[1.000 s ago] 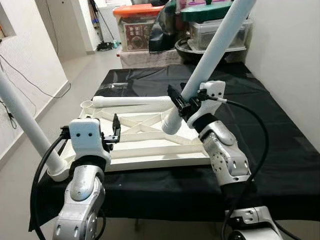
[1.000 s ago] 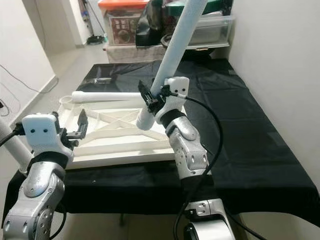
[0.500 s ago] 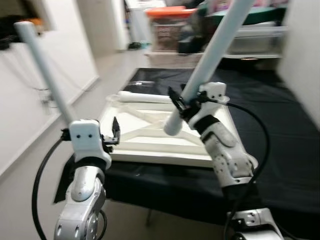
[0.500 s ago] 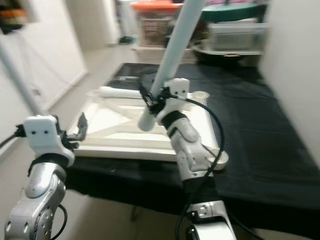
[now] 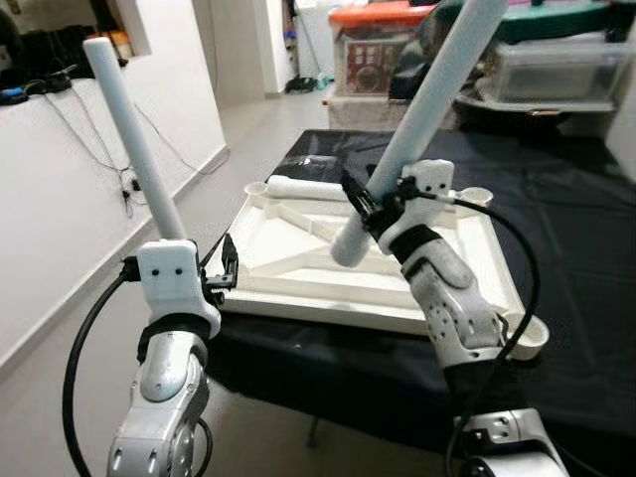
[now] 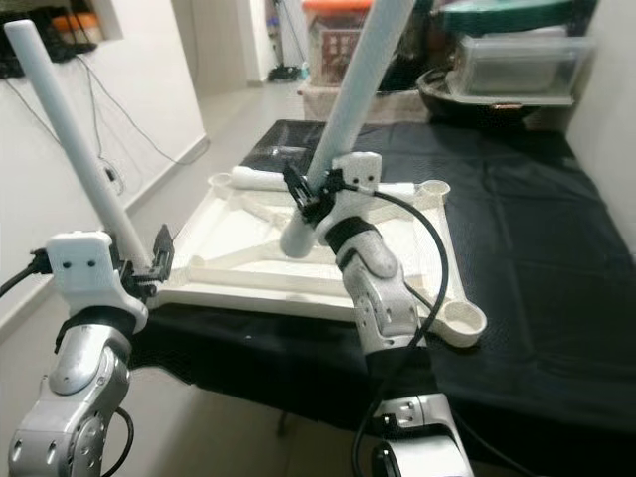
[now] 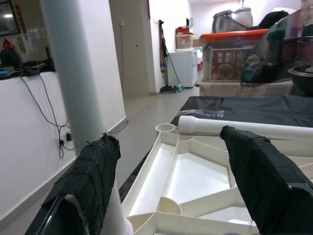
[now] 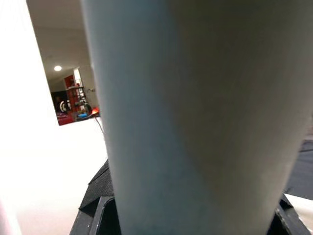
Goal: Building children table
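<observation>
a white children's tabletop lies upside down on a desk covered in black cloth, its ribbed underside facing up across the centre of the left eye view, round leg sockets at its corners. one white table leg lies flat along the far edge of the tabletop, just above centre.

the right gripper sits at the middle of the left eye view, over the tabletop, its black fingers clamped around a second white table leg that slants up towards the upper right of the frame; the lower end of this leg hangs above the ribs, apart from them.

the left gripper is at the lower left, by the near left edge of the tabletop. a third white table leg rises beside it towards the upper left corner. in the left wrist view the padded fingers stand wide apart, with that leg clear beyond the left one.

storage boxes are stacked beyond the desk at the top of the frame.
</observation>
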Controlling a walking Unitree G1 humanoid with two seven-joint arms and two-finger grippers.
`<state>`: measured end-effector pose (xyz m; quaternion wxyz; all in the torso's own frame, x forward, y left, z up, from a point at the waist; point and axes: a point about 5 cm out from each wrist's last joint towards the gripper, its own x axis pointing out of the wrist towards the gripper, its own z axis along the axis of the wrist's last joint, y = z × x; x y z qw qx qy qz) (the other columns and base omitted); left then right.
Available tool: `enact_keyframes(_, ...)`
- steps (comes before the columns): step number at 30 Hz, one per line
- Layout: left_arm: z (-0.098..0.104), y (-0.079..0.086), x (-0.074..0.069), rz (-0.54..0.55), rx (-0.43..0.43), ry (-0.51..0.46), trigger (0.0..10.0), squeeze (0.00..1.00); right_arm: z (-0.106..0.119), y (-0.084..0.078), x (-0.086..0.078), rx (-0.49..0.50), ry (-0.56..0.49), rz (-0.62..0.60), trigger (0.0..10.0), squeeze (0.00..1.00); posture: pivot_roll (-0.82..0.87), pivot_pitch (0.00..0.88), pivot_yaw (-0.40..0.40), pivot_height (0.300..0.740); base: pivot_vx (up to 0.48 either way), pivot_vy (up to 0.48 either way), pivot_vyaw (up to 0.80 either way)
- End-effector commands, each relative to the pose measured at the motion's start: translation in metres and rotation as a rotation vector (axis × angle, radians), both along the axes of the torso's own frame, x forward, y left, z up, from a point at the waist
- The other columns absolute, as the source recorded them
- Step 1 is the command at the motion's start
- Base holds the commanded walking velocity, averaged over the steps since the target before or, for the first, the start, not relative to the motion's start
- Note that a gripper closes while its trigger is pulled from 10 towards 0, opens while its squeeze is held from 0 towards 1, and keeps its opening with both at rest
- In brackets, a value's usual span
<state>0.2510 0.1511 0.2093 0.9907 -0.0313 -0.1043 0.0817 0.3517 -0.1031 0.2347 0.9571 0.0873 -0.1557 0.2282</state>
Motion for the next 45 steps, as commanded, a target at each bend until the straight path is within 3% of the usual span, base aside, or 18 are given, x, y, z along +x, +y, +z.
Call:
enact_keyframes(1, 0.0, 0.002, 0.001, 0.012, 0.039, 0.001, 10.0, 0.0, 0.0, 0.004, 0.0, -0.008, -0.007, 0.003, 10.0, 0.0, -0.04, 0.0, 0.034, 0.74, 0.0, 0.0, 0.0)
enact_keyframes(6, 0.002, 0.003, 0.0, 0.017, 0.049, -0.007, 10.0, 0.0, 0.0, 0.004, 0.0, -0.007, -0.004, 0.003, 10.0, 0.0, -0.03, 0.0, 0.028, 0.74, 0.0, -0.053, 0.0)
enact_keyframes(25, 0.0, 0.004, 0.001, 0.014, 0.054, 0.0, 10.0, 0.0, -0.001, 0.006, 0.001, -0.011, 0.002, 0.001, 10.0, 0.0, -0.03, 0.0, 0.025, 0.74, 0.0, -0.398, 0.0)
enact_keyframes(32, -0.001, 0.006, 0.001, 0.029, 0.008, 0.005, 10.0, 0.0, -0.001, 0.003, 0.002, -0.003, -0.001, -0.009, 10.0, 0.0, -0.03, 0.0, 0.025, 0.74, 0.106, 0.0, 0.0)
enact_keyframes(45, -0.002, 0.005, 0.0, 0.031, 0.005, 0.004, 10.0, 0.0, 0.006, -0.01, 0.012, -0.02, -0.025, -0.018, 10.0, 0.0, -0.07, 0.0, 0.015, 0.74, 0.0, 0.0, 0.0)
